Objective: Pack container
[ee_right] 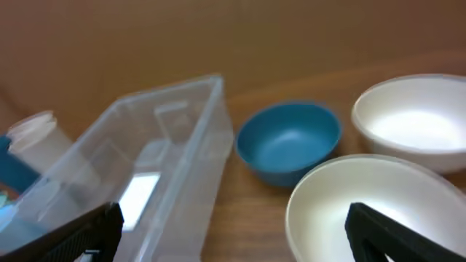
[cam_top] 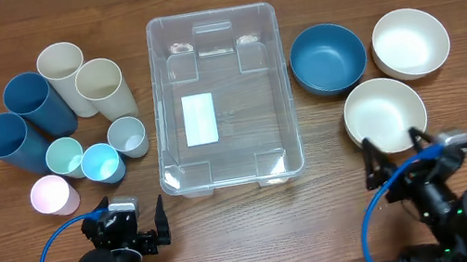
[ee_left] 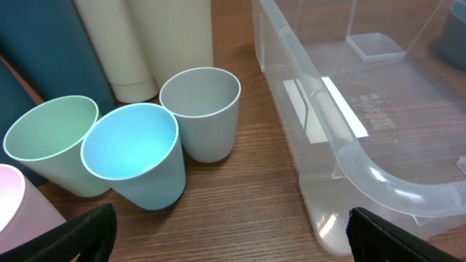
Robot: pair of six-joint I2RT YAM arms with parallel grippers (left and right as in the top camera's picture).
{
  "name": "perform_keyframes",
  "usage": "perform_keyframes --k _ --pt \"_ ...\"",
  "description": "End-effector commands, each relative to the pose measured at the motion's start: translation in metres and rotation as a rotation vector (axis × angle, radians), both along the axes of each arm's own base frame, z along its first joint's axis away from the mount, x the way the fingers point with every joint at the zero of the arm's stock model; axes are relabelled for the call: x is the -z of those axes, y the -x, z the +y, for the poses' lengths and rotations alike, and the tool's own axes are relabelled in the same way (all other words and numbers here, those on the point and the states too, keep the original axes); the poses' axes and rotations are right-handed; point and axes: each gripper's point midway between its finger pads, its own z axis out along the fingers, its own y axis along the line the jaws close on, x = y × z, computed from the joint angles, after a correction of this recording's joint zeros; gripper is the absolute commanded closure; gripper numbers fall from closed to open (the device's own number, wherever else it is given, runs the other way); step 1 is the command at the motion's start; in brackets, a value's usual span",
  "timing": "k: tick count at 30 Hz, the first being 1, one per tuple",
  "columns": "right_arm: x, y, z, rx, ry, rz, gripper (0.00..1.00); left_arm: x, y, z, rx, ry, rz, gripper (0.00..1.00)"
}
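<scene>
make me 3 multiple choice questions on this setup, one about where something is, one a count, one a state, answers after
1. Where does the blue bowl stand relative to the container?
A) inside it
B) outside it, on the right arm's side
C) outside it, on the left arm's side

2. How many white bowls are there?
A) one
B) two
C) three

3. What state is the left pincer in?
A) open, holding nothing
B) shut on nothing
C) shut on the container's rim

Answers:
1 B: the overhead view shows it just past the container's right wall.
2 B: one stands at the far right and a second nearer the right arm.
3 A: in the left wrist view its fingers stand wide apart with nothing between them.
</scene>
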Motion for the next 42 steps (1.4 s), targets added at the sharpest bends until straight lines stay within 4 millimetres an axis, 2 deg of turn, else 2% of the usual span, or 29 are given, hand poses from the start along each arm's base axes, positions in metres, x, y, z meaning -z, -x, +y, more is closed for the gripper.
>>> perform_keyframes --k 1,3,9,13,16,18,23,26,27,30,37,42 --pt "-0.029 -0.006 -0.033 0.188 0.03 0.069 0.0 -0.001 0.0 -0.002 0.009 0.004 -0.006 0.0" --pt "-0.035 -0.013 -0.041 0.227 0.041 0.163 0.0 -0.001 0.0 -0.002 0.009 0.004 -0.006 0.0" --pt "-0.052 -0.05 -0.049 0.224 0.054 0.413 0.0 -0.001 0.0 -0.002 0.009 0.004 -0.006 0.0" --pt "-0.05 -0.076 -0.066 0.237 -0.012 0.538 0.0 -0.001 0.0 -0.002 0.009 0.004 -0.006 0.0" --pt "-0.033 -0.089 -0.064 0.157 -0.14 0.609 0.0 -0.001 0.0 -0.002 0.009 0.004 -0.006 0.0" --pt "-0.013 -0.089 -0.076 0.185 -0.186 0.693 0.0 -0.001 0.0 -0.002 0.009 0.004 -0.006 0.0" --pt "0.031 -0.074 -0.105 0.302 -0.315 0.891 0.0 -0.001 0.0 -0.002 0.009 0.004 -0.006 0.0" --pt "0.048 -0.068 -0.122 0.356 -0.364 0.949 0.0 -0.001 0.0 -0.002 0.009 0.004 -0.006 0.0" --pt "0.057 -0.065 -0.128 0.38 -0.376 0.974 0.06 -0.001 0.0 -0.002 0.009 0.004 -0.006 0.0" --pt "0.083 -0.056 -0.139 0.462 -0.381 1.047 0.09 -0.001 0.0 -0.002 0.009 0.004 -0.006 0.0" --pt "0.139 -0.049 -0.133 0.453 -0.409 1.128 0.24 -0.001 0.0 -0.002 0.009 0.004 -0.006 0.0" --pt "0.165 -0.047 -0.13 0.46 -0.432 1.129 0.36 -0.001 0.0 -0.002 0.009 0.004 -0.006 0.0"
